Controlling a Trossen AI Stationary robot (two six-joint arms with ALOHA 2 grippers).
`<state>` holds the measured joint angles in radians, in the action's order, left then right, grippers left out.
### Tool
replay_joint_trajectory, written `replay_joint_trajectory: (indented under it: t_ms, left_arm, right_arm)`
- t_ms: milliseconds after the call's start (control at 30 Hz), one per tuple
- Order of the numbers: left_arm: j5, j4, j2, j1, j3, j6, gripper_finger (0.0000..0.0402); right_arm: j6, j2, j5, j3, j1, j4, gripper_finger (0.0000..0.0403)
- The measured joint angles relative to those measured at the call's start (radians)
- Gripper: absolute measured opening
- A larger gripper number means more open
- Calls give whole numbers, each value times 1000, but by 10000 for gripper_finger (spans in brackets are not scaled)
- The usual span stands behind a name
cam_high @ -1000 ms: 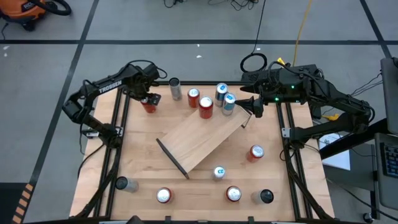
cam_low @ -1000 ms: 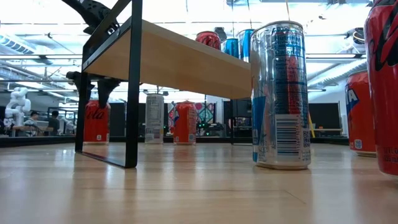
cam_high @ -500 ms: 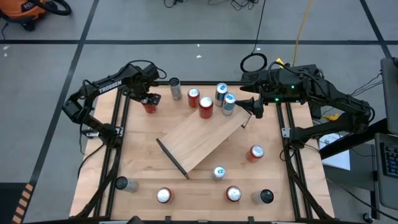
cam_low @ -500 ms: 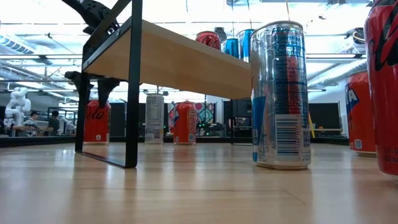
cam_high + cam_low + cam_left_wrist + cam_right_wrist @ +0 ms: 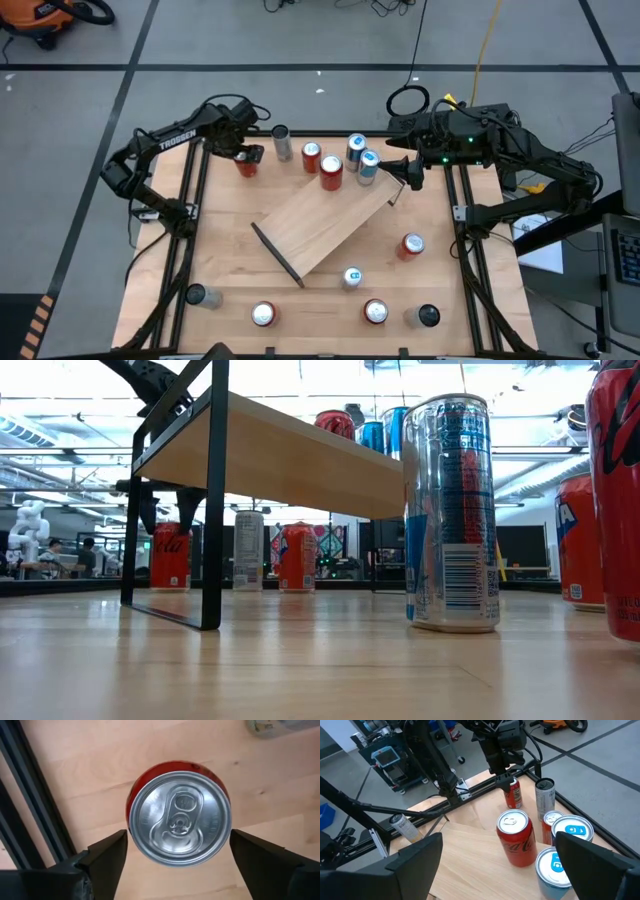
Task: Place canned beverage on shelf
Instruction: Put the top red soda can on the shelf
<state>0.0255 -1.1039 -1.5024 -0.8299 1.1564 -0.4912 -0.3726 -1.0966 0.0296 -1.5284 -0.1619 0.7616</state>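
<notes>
Left gripper (image 5: 177,855): poised directly over a red can (image 5: 178,813) at the far left corner of the table (image 5: 235,265). Its two dark fingers (image 5: 107,855) stand apart on either side of the can's silver top, with almost no gap between each finger and the can. Nothing is held.

Red can: upright on the table, straight below the left gripper. In the low view the can (image 5: 171,557) stands on the tabletop with the fingers hanging just above and around its top.

Right gripper (image 5: 497,865): spread wide and empty, hovering at the far end of the shelf (image 5: 325,223), at the far right of the table.

Shelf: a light-wood board with black brackets, lying diagonally across the middle of the table. Its far end lies just beneath the right gripper; its near end is well apart from both grippers.

Cans on the shelf: a red can with a silver top (image 5: 515,837) and two blue-topped cans (image 5: 572,834) stand just ahead of the right gripper's fingers.

Slim silver can (image 5: 282,143): on the table just beside the left gripper, between it and the shelf's far end.

Other cans: several more stand along the near edge of the table, well apart from both grippers, among them a tall silver and blue can (image 5: 451,512) close to the low camera.
</notes>
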Motion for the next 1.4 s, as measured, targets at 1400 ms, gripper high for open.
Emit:
replay_joint_trajectory:
  t_ms: [1400]
  left_arm:
    - [-61,-4,3,2,28,-51,285]
  right_arm:
    - [18,0,0,0,0,0,364]
